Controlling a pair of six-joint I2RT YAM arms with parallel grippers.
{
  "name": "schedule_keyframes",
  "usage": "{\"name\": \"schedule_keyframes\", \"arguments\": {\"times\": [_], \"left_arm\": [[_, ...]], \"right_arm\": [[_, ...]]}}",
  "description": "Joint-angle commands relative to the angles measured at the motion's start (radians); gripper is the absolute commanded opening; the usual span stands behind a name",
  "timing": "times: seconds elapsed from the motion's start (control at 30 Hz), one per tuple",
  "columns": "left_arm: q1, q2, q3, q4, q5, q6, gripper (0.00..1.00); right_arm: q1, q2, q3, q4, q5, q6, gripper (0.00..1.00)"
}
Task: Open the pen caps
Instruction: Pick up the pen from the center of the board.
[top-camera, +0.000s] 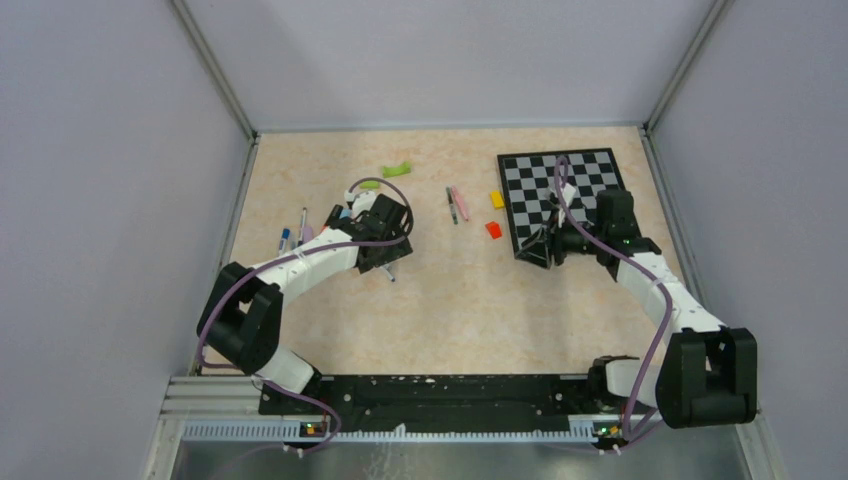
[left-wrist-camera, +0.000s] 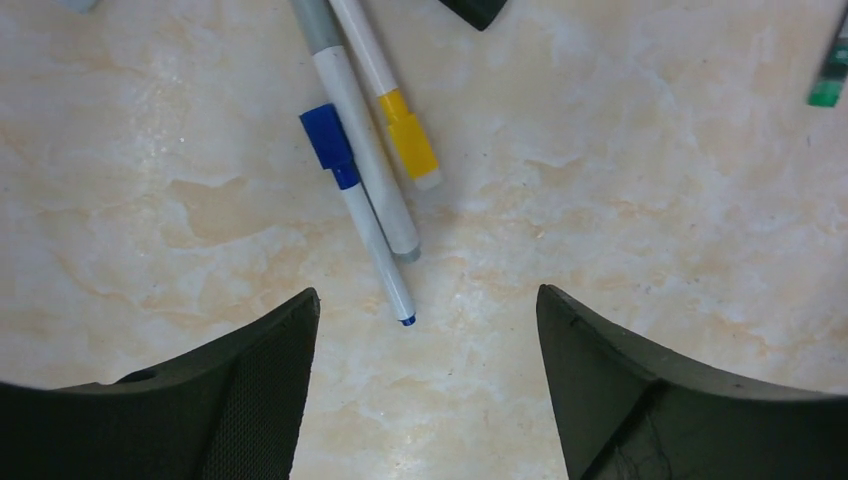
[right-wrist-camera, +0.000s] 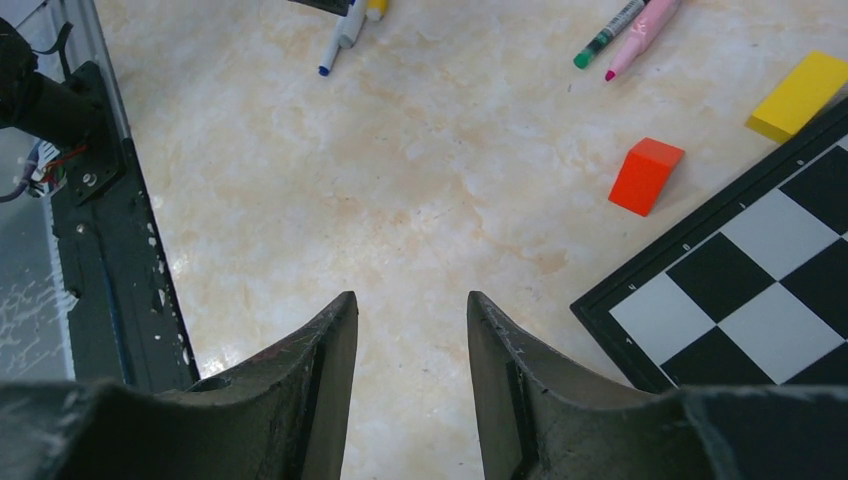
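Note:
Three pens lie in a fan on the table in the left wrist view. One is thin and white with a blue cap (left-wrist-camera: 328, 140). One is a grey-white pen (left-wrist-camera: 372, 175). The third is white with a yellow cap (left-wrist-camera: 408, 138). My left gripper (left-wrist-camera: 428, 300) hangs open just short of their near ends, with only bare table between its fingers. From above it shows as the left gripper (top-camera: 386, 256). A green pen (right-wrist-camera: 606, 34) and a pink pen (right-wrist-camera: 642, 30) lie further right. My right gripper (right-wrist-camera: 412, 298) is open and empty beside the chessboard corner.
A chessboard (top-camera: 570, 190) fills the back right, its black rim (right-wrist-camera: 705, 222) close to my right fingers. An orange block (right-wrist-camera: 645, 175) and a yellow block (right-wrist-camera: 800, 95) sit by it. A green curved piece (top-camera: 397, 169) lies at the back, and two more pens (top-camera: 285, 238) lie far left.

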Motion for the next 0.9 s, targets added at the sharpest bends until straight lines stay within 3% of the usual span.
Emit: {"name": "schedule_keyframes", "arguments": {"times": [0.0, 0.1, 0.4, 0.53, 0.87], "left_arm": [[0.007, -0.003, 0.034, -0.075, -0.090, -0.040, 0.76], [0.029, 0.011, 0.030, -0.066, -0.065, -0.048, 0.63], [0.072, 0.042, 0.031, -0.049, -0.047, -0.024, 0.43], [0.090, 0.067, 0.034, -0.038, -0.022, -0.014, 0.29], [0.101, 0.109, 0.031, -0.002, -0.002, 0.024, 0.26]], "right_arm": [[-0.042, -0.039, -0.008, 0.056, -0.023, -0.022, 0.43], [-0.061, -0.049, -0.020, 0.069, -0.029, -0.016, 0.43], [-0.073, -0.051, -0.038, 0.087, -0.044, -0.013, 0.43], [-0.074, -0.040, -0.037, 0.086, -0.041, -0.012, 0.43], [-0.072, -0.027, -0.040, 0.087, -0.045, -0.012, 0.43]]}}
